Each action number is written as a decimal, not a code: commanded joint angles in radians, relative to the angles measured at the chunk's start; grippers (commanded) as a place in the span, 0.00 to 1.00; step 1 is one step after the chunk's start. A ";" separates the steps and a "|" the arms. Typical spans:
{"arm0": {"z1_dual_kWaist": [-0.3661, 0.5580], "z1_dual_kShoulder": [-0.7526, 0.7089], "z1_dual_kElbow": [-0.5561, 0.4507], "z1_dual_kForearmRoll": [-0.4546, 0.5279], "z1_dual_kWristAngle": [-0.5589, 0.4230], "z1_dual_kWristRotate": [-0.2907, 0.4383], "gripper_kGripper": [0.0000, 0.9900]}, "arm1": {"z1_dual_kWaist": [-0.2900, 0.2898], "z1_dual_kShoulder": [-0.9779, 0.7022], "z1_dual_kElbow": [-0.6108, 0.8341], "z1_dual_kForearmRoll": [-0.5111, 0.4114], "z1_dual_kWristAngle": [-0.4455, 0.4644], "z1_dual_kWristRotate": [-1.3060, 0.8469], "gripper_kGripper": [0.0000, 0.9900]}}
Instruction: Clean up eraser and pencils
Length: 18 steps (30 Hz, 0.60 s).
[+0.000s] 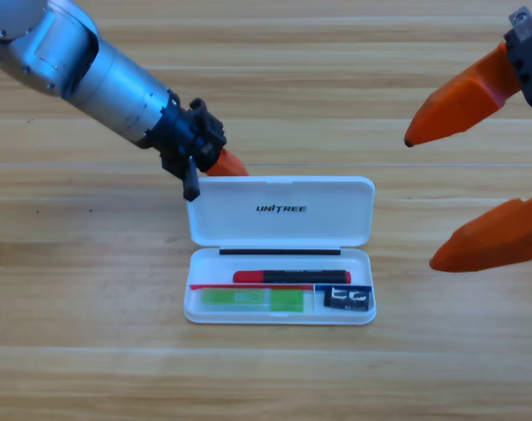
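The white case (pixel 281 210) lies open in the middle of the table, its lid standing up behind the tray. Inside the tray lie the red-and-black pencil (pixel 291 276), the light green pencil (pixel 253 299) and the dark eraser (pixel 348 299) at the right end. My left gripper (pixel 220 164) sits just behind the lid's upper left corner, its orange jaw tip touching or nearly touching the lid edge. My right gripper (pixel 421 202) waits at the right edge, wide open and holding nothing.
The left arm (pixel 82 61) slants in from the upper left corner. Bare wooden table (pixel 90 351) surrounds the case on all sides.
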 commanded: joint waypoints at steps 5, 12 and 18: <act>-0.060 -0.018 0.057 0.068 -0.015 0.030 0.00 | -0.027 -0.021 0.025 -0.029 0.008 0.011 0.96; -0.087 -0.046 0.095 0.080 -0.015 0.058 0.00 | -0.027 -0.015 0.022 -0.029 0.008 0.013 0.96; -0.116 -0.064 0.120 0.080 -0.012 0.061 0.00 | -0.027 -0.009 0.020 -0.029 0.008 0.013 0.96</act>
